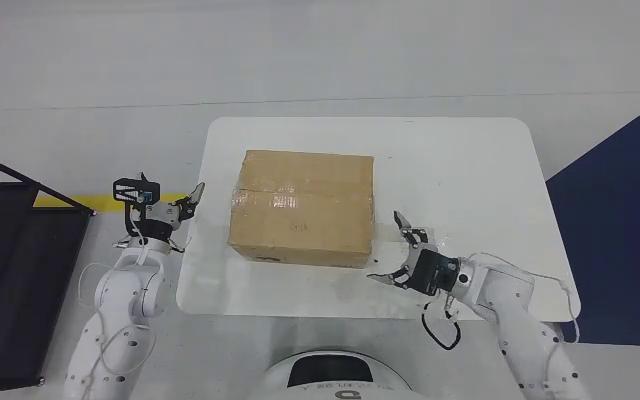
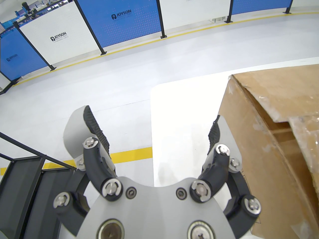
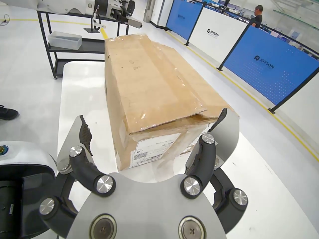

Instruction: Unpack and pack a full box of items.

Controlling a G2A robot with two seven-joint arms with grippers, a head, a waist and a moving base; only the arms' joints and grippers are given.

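We see box (image 1: 302, 207) mid white table (image 1: 470, 160), top flaps down, glossy tape along seam, one flap edge slightly lifted at left end. Contents hidden. Left gripper (image 2: 152, 118) spread wide, empty, just beside box's left end at table edge. Right gripper (image 3: 153, 116) also spread, empty, near box's right end, not touching. We judge task at very start: opening, unpacking, repacking all left.

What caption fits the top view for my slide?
Cardboard box on a white table, left gripper and right gripper open at either end.
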